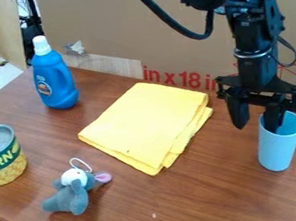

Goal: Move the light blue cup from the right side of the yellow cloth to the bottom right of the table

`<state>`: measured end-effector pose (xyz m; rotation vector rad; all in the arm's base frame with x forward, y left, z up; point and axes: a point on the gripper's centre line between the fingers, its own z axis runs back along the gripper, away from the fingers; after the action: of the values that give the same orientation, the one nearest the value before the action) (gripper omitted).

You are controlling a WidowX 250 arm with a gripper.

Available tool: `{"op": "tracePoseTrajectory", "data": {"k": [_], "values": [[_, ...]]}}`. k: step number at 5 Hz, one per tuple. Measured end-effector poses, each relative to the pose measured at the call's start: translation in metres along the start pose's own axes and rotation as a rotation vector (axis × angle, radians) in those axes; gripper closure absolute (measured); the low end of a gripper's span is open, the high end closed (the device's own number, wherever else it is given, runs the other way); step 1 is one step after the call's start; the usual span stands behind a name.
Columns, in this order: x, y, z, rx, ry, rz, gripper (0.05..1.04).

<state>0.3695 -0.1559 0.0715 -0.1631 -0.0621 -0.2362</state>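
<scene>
Camera view: open hand (256,121), one finger apparently inside blue cup (277,149).

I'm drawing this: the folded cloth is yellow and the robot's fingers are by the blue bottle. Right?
Nearly! The fingers aren't by the blue bottle; the camera view shows them at the light blue cup. The folded cloth is yellow.

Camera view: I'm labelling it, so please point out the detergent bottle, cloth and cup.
Blue detergent bottle (57,88), camera view: middle of its body.
Folded yellow cloth (145,124), camera view: its top layer.
Light blue cup (278,148), camera view: its outer wall.
</scene>
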Motion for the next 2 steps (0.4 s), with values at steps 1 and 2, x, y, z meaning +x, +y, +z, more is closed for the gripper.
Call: {"op": "tracePoseTrajectory", "data": {"k": [1, 2], "values": [[0.0017, -0.0021, 0.0006, -0.013, -0.012, 0.006, 0.724], [-0.0002, -0.0023, 0.0006, -0.014, 0.001, 0.01, 0.93]]}}
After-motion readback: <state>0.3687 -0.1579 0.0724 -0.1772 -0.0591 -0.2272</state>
